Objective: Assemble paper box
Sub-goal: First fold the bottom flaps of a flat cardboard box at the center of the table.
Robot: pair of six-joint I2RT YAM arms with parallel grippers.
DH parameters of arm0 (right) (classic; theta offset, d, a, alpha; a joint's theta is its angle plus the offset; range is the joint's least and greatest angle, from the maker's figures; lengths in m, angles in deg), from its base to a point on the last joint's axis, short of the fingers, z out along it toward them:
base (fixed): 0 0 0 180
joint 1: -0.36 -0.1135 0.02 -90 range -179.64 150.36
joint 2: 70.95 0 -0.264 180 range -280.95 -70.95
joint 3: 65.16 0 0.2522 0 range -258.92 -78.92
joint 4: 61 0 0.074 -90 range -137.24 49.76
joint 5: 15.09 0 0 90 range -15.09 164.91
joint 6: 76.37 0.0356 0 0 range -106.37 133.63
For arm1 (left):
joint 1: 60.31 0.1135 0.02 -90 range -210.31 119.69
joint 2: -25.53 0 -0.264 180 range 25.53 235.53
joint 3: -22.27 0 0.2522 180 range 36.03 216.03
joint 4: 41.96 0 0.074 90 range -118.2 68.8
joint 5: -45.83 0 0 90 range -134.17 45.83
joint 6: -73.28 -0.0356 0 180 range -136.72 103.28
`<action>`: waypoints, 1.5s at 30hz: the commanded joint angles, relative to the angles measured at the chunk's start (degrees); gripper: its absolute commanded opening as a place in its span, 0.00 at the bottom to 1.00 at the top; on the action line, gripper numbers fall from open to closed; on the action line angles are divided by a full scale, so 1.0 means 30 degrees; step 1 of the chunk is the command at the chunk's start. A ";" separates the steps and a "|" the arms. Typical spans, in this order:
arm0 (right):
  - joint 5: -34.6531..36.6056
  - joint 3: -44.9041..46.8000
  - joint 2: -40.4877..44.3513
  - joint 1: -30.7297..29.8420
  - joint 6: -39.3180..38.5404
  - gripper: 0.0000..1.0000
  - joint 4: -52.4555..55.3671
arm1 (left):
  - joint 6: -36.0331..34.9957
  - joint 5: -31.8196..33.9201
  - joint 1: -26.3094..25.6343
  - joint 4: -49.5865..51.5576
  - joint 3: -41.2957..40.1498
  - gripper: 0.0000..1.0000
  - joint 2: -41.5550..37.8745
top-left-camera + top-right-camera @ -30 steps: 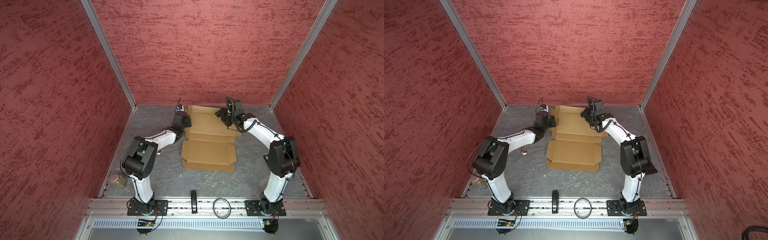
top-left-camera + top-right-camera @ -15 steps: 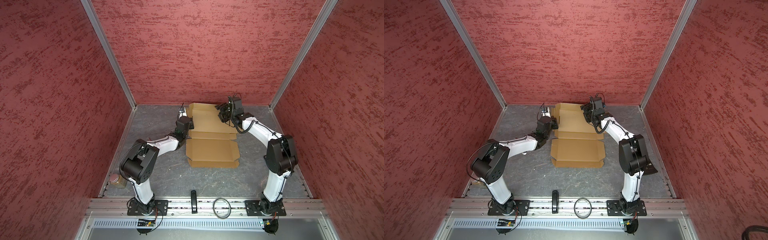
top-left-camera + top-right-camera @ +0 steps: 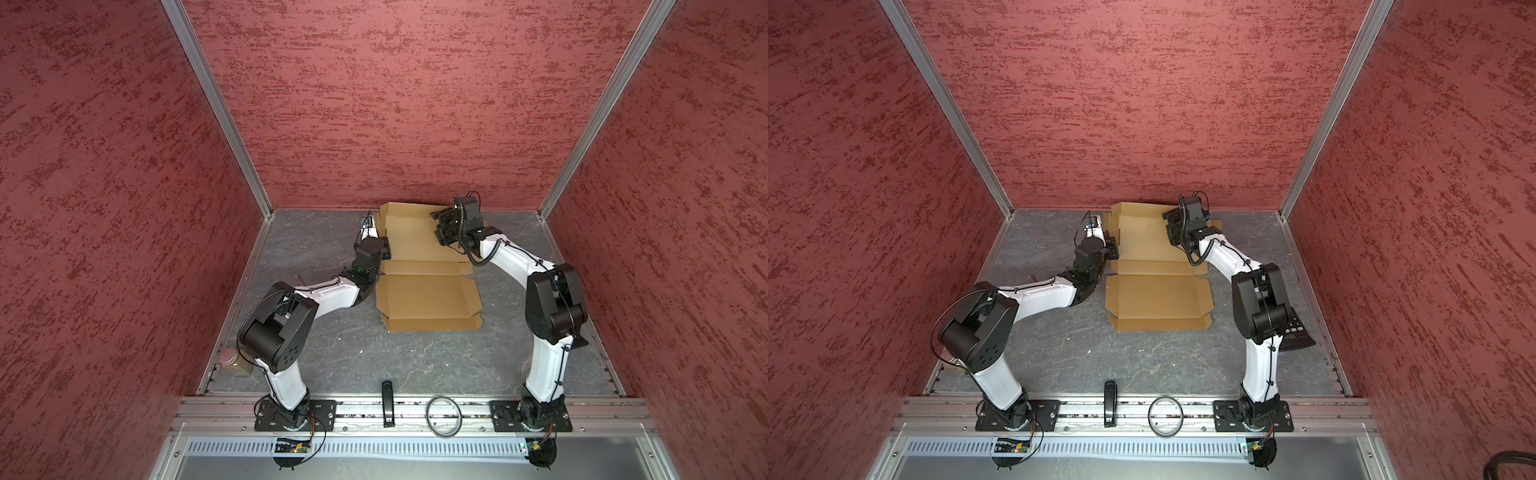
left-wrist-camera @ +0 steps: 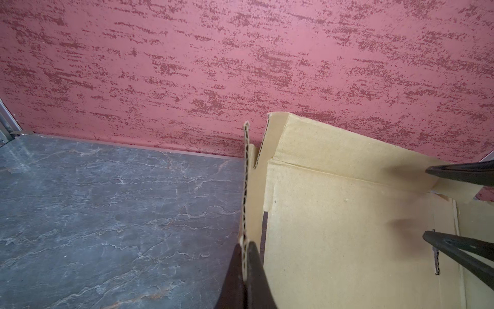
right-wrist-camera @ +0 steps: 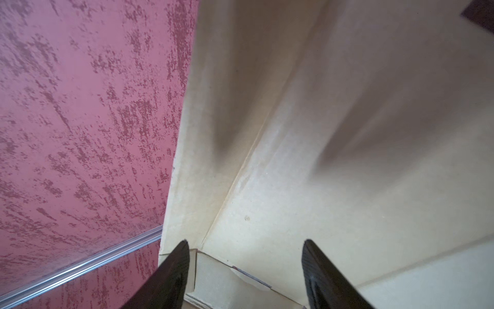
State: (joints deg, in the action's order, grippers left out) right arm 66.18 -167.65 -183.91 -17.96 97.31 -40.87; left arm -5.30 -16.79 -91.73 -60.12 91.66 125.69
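The box (image 3: 428, 297) is lying open on the table (image 3: 316, 257), its near panels flat and its far end butting against the back wall (image 3: 415, 124). The left gripper (image 4: 244, 242) is pinching the raised left side flap (image 4: 254, 200) by its thin edge, jaws fully closed on it. The right gripper (image 5: 245, 242) is hovering over the far right corner with jaws well apart, holding nothing. As I judge it, three things are threatening. The narrow edge pinch could be slipping, letting the flap spring flat. Pulling on one side alone could be skewing the whole sheet. The far end, crowding the wall, could be creasing off its score line.
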 commanded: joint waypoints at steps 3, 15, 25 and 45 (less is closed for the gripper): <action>0.0947 -0.0469 -0.0063 0.0438 0.1514 0.67 -0.1441 | -0.0467 0.0363 -0.0158 -0.0866 -0.0261 0.04 -0.0575; 0.1204 -0.2682 -0.1459 0.0975 0.1583 0.67 -0.0539 | -0.1349 0.0786 -0.0767 -0.1806 -0.0394 0.03 -0.0486; 0.1343 -0.3588 -0.2127 0.1022 0.1653 0.66 0.0895 | -0.2456 0.1158 -0.1081 -0.2827 -0.0439 0.03 -0.0370; 0.1183 -0.3771 -0.2393 0.1143 0.1877 0.49 0.0775 | -0.3599 0.1861 -0.1509 -0.3819 -0.0243 0.03 0.0230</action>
State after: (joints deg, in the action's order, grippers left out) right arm 67.67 -177.14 -190.03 -14.79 99.34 -38.88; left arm -15.39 -12.14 -96.06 -68.76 90.44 125.74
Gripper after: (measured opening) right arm 0.501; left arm 0.049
